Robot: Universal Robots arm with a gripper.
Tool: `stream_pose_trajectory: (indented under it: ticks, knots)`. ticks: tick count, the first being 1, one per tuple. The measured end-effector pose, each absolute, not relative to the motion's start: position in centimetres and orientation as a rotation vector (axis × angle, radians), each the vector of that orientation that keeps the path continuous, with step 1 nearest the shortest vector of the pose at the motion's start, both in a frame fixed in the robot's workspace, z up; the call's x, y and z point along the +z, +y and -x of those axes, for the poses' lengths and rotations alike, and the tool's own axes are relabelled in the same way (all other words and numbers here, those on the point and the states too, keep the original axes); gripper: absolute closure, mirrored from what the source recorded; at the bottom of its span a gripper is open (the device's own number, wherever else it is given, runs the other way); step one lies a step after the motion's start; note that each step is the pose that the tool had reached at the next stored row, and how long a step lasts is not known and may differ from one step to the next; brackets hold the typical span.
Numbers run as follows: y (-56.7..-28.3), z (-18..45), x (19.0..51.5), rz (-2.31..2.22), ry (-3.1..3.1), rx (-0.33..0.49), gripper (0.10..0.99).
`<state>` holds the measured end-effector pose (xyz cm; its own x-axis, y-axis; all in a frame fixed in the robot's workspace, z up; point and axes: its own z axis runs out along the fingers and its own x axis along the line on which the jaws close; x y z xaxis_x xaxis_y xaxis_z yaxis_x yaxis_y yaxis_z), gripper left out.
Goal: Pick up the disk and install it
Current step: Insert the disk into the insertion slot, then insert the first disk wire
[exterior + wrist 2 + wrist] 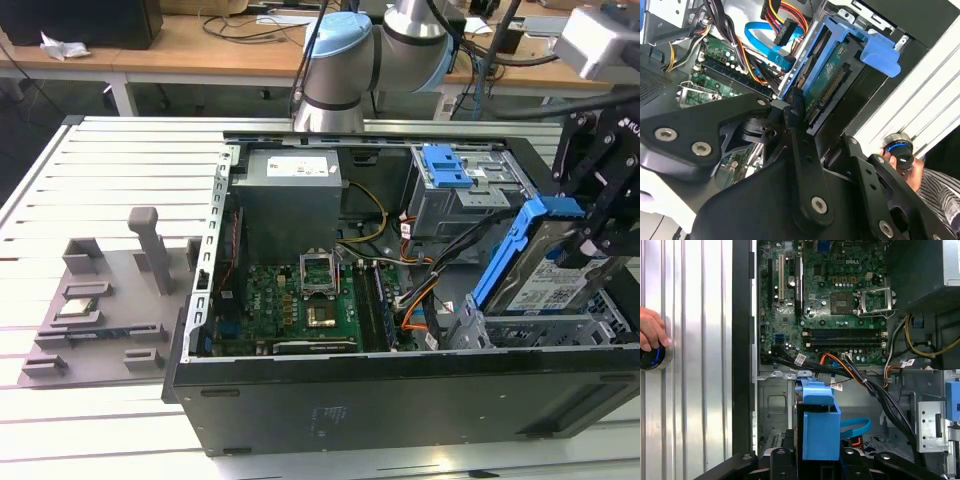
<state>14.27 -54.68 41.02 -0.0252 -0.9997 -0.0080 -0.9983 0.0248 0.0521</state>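
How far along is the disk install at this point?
Done: the pick-up; the gripper holds the disk in the air. In hand: the disk hangs tilted over the drive bay, at the end of the case on the exterior view's right. Left: seating it; it does not yet lie flat in the bay.

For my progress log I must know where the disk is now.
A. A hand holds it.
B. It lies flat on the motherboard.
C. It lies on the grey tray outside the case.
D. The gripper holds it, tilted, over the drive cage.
D: in the exterior view the disk stands tilted in the gripper, its lower end over the cage, not yet seated.
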Motion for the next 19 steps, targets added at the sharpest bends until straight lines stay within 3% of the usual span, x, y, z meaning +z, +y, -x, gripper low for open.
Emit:
stream_pose_trajectory:
  ticks: [3, 4, 6, 8, 10, 11, 12, 13, 19]
  knots:
    - [-54.7, -14.3, 39.1, -2.172, -2.226, -0.067, 0.725]
    - [-54.7, -14.3, 39.0, -2.172, -2.227, -0.066, 0.655]
    - [-54.7, -14.3, 39.0, -2.172, -2.226, -0.067, 0.655]
    - [-54.7, -14.3, 38.9, -2.172, -2.226, -0.067, 0.796]
    - [-54.7, -14.3, 38.9, -2.172, -2.226, -0.067, 0.796]
    - [-54.7, -14.3, 38.9, -2.172, -2.226, -0.067, 0.918]
    - [-54.7, -14.3, 38.9, -2.172, -2.227, -0.067, 0.918]
    - [-54.7, -14.3, 38.8, -2.172, -2.227, -0.067, 0.976]
    - [-54.7, -14.3, 38.7, -2.172, -2.226, -0.067, 0.980]
